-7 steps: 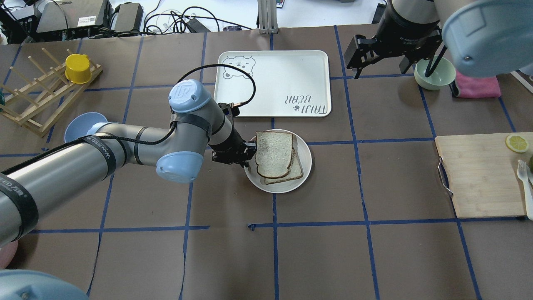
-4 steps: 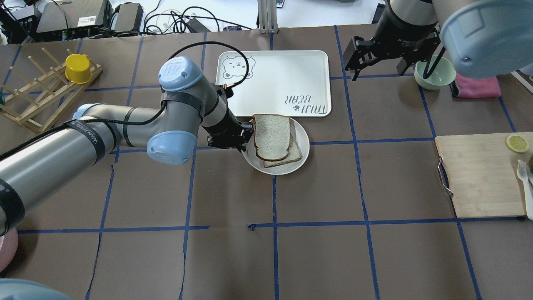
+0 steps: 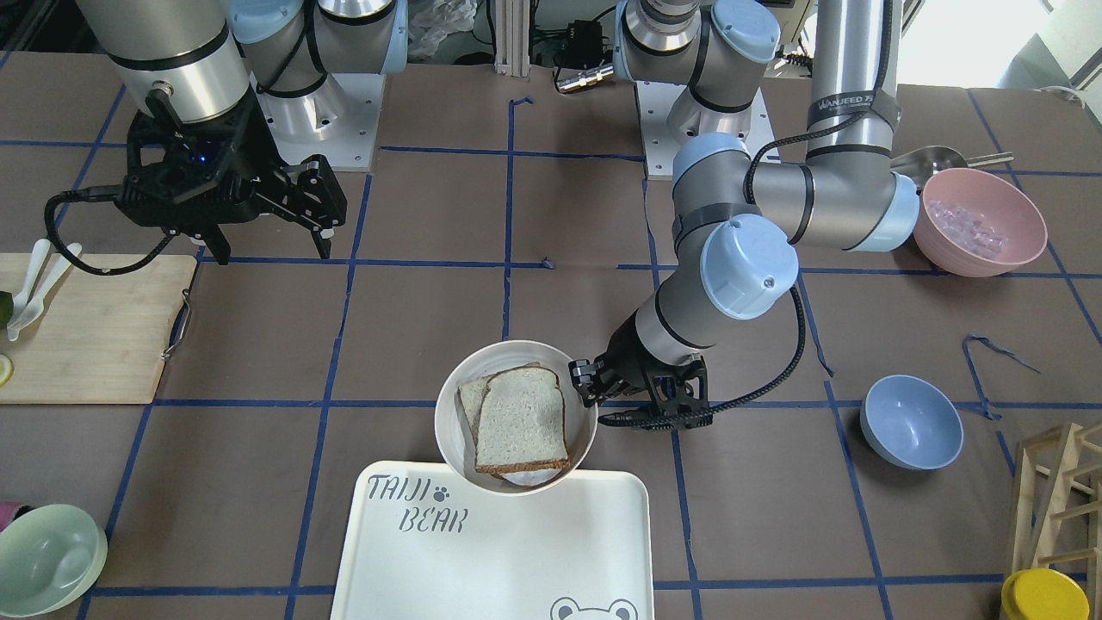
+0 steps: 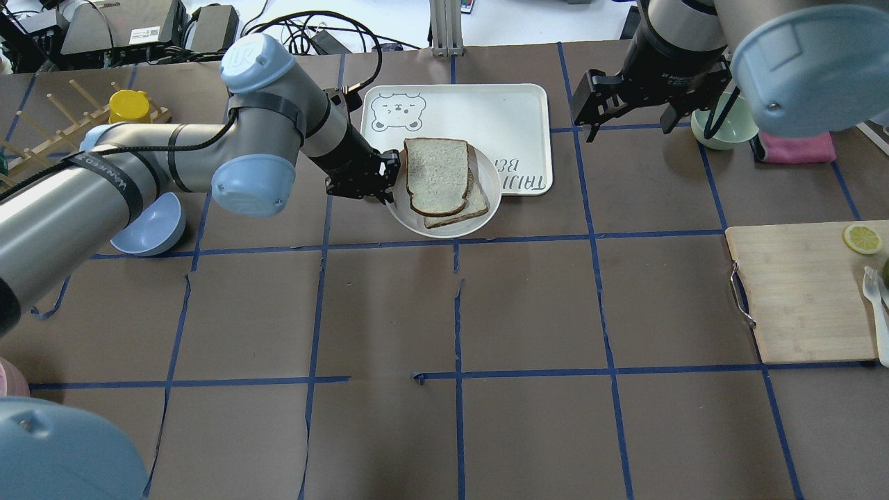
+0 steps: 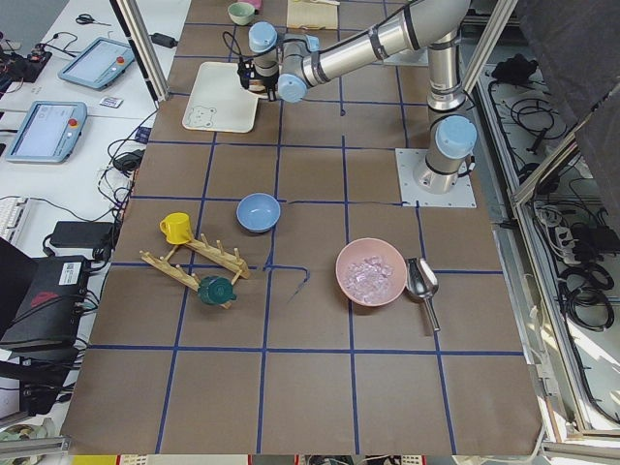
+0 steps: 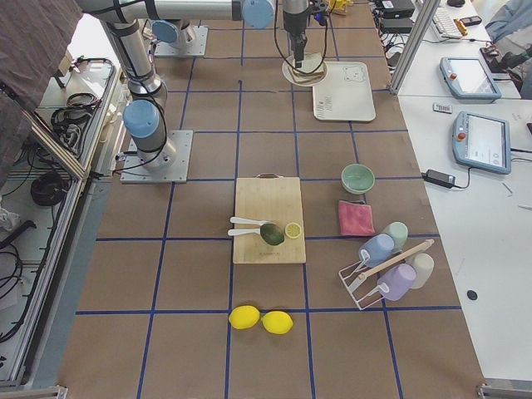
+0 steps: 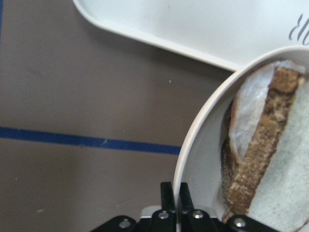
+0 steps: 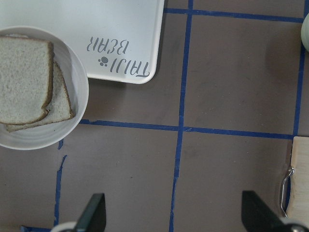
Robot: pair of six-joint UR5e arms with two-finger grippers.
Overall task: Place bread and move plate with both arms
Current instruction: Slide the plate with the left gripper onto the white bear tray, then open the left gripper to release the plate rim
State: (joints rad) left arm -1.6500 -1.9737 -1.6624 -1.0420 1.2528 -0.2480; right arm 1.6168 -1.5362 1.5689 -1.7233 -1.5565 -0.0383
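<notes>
The round cream plate (image 4: 444, 231) holds two stacked slices. The bread (image 4: 436, 175), speckled with a dark brown crust, lies on top of a paler slice (image 4: 478, 206). My left gripper (image 4: 389, 182) is shut on the plate's left rim, and the wrist view shows its fingertips (image 7: 168, 192) pinching the rim (image 7: 193, 145). The plate overlaps the near corner of the white tray (image 4: 486, 114). It also shows in the front view (image 3: 456, 387) next to the left gripper (image 3: 581, 379). My right gripper (image 4: 628, 114) hangs open and empty above the table, right of the tray.
A pale green bowl (image 4: 726, 128) and pink cloth (image 4: 799, 146) sit at the far right. A cutting board (image 4: 799, 292) with a lemon slice lies right. A blue bowl (image 4: 149, 226), wooden rack (image 4: 42, 153) and yellow cup (image 4: 128, 105) are left. A pink bowl (image 3: 977, 220) stands near the left base.
My left gripper has carried the plate with both slices away from the robot and slightly left, from the table's middle up into the air over the tray's near corner. The right gripper has barely shifted.
</notes>
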